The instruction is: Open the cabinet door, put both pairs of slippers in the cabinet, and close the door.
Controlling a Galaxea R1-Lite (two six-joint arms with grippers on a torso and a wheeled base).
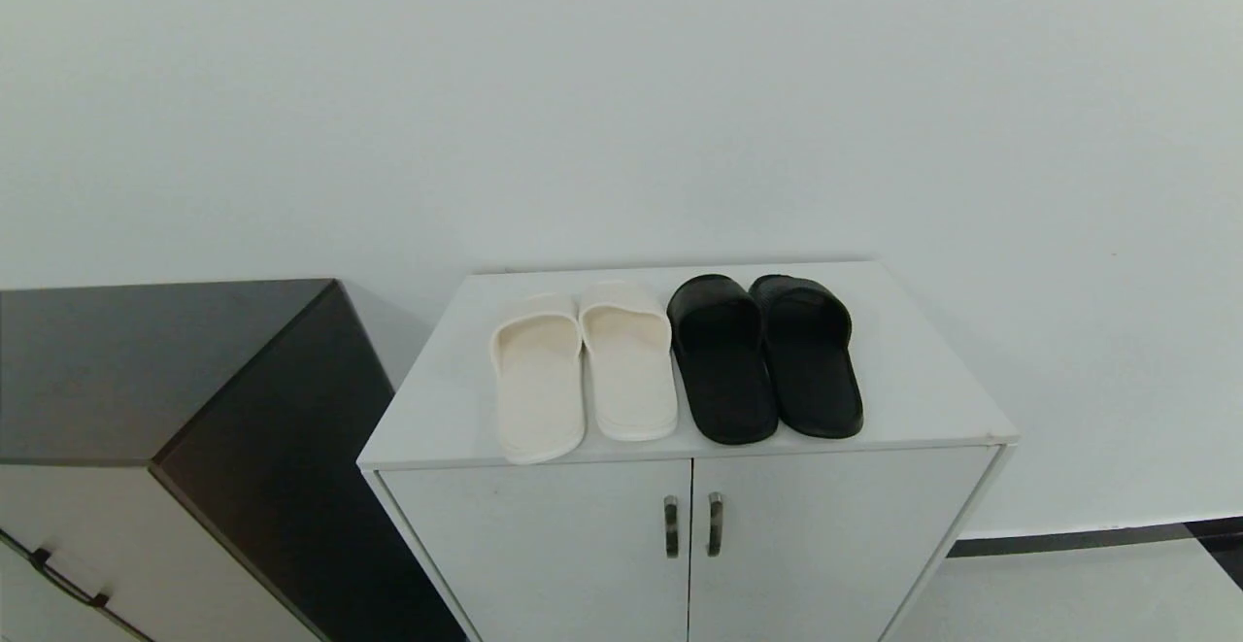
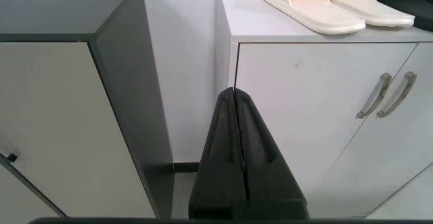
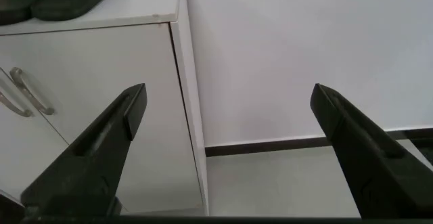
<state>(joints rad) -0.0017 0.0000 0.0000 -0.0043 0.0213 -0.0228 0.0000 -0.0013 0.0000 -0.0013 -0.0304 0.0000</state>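
The white cabinet (image 1: 903,399) stands against the wall and both its doors are shut, so I judge that the first step, opening a door, is not yet done. The white slippers (image 1: 581,370) and the black slippers (image 1: 767,355) lie side by side on the cabinet top, toes toward the wall, with the white pair on the robot's left. The left door handle (image 1: 671,525) and the right door handle (image 1: 715,523) are thin upright bars, just beside each other at the middle seam.

The left claw (image 2: 235,97) is clenched on nothing, low before the gap between the dark cabinet (image 1: 146,360) and the white one. The right claw (image 3: 229,92) is released wide and holds nothing, near the cabinet's right front corner.

The next move probably calls for the right claw to travel to the right door handle, to close around the bar, and to pull along the arc of the hinge. The left claw would need to spread first.
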